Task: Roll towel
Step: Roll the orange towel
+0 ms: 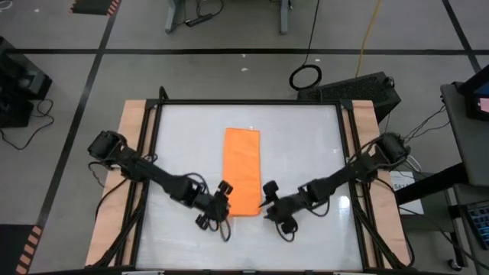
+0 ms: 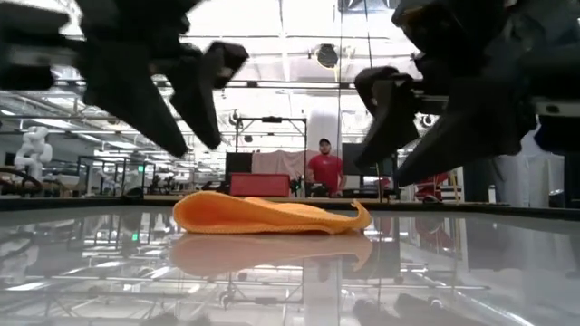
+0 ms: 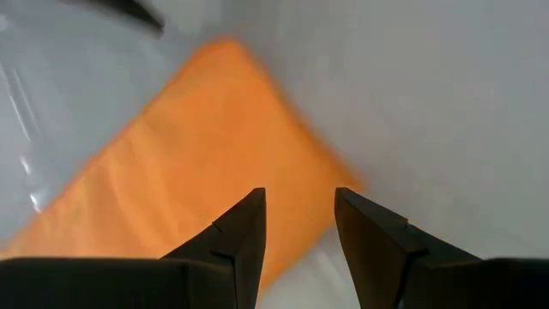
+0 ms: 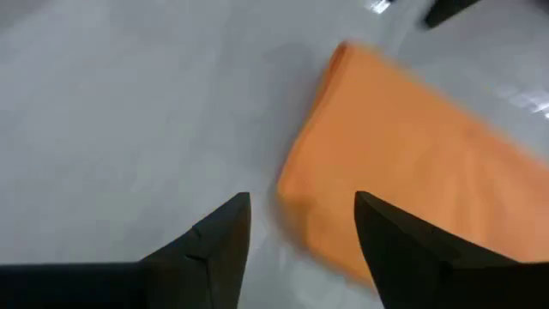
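from above, the small bright orange fabric towel (image 1: 241, 171) lies flat as a long folded strip in the middle of my white glossy tabletop (image 1: 306, 153), far end toward the back. only the low view shows its near edge lifting in soft humps and a curled right corner, and a person in a red shirt (image 2: 324, 167) in the room beyond. my left gripper (image 1: 219, 200) hangs at the near left corner, my right gripper (image 1: 269, 200) just beside the near right corner; both are parted, holding nothing.
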{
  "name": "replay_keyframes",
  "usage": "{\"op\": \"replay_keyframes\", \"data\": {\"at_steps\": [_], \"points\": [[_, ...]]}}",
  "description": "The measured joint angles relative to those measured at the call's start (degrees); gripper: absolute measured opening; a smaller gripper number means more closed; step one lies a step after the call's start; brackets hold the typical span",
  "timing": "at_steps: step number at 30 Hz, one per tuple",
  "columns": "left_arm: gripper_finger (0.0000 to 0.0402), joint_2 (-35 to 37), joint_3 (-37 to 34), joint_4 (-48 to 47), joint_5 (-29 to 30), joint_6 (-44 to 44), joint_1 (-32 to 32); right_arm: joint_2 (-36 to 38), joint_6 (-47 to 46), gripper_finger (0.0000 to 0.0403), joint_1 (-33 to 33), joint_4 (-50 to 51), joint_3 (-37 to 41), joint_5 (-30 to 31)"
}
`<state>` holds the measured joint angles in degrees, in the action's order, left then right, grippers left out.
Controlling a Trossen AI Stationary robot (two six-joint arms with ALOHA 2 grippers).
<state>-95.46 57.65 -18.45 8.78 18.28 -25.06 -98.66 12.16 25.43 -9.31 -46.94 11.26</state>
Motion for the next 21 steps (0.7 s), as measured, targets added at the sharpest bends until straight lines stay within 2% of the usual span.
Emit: {"op": "replay_keyframes", "data": {"at_steps": [3,8,16,21], "points": [[0.0148,-1.03,0.04,1.88,2.6,-0.01,-3.23,-2.24,1.44,0.022,1.65,-4.04,0.0,5.3],[0.0148,-4.85,0.04,5.0,3.42,-1.39,-6.23,-5.83,1.96,0.023,2.06,-9.92,0.0,6.4],[0.0148,-11.46,0.02,8.35,12.43,-1.47,-8.21,-10.47,0.51,0.0203,2.06,-14.96,-0.02,6.55],[0.0148,-13.06,0.22,9.4,14.99,-3.62,-8.35,-12.8,-1.04,0.0182,2.11,-16.78,-0.05,7.23]]}}
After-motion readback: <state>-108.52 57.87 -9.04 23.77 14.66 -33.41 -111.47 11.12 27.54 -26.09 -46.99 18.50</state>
